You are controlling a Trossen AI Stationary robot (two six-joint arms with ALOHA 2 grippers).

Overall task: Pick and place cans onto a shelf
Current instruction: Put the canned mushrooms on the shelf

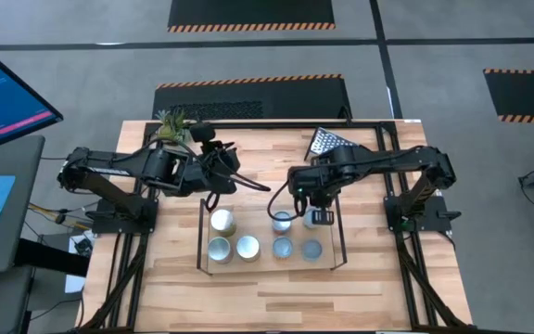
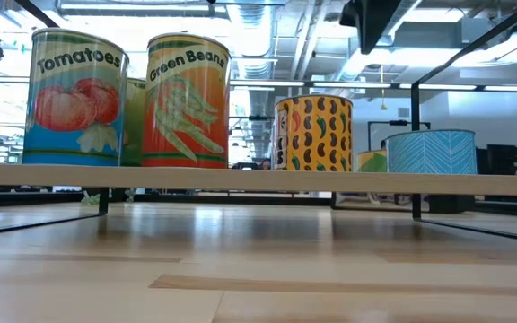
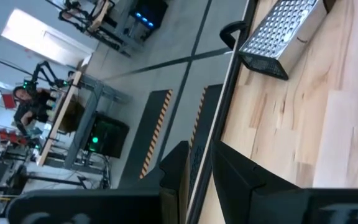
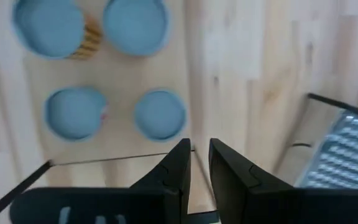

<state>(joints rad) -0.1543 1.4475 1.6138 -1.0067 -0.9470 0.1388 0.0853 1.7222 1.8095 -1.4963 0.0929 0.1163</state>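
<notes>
The shelf point(image 1: 200, 232) of thin black wire and light wood stands mid-table. Several cans stand upright on it, among them a pale-topped one point(image 1: 222, 221) and blue-topped ones point(image 1: 282, 248). The low view shows labelled cans: Tomatoes point(image 2: 74, 99), Green Beans point(image 2: 187, 99), a bean-patterned one point(image 2: 312, 135) and a low blue one point(image 2: 429, 151). My right gripper point(image 4: 197, 165) hangs above the shelf's far right part point(image 1: 304, 197), pointing down, with blue can tops point(image 4: 160, 115) below it. Its fingers stand a narrow gap apart, with nothing between them. My left gripper point(image 3: 197, 180) hovers beyond the shelf's far left point(image 1: 235, 176), narrowly open and empty.
A perforated metal grater point(image 1: 327, 141) lies at the table's far edge, right of centre. A small green plant point(image 1: 172, 125) sits at the far left corner. Bare wooden tabletop point(image 1: 276, 292) lies between the shelf and the near edge.
</notes>
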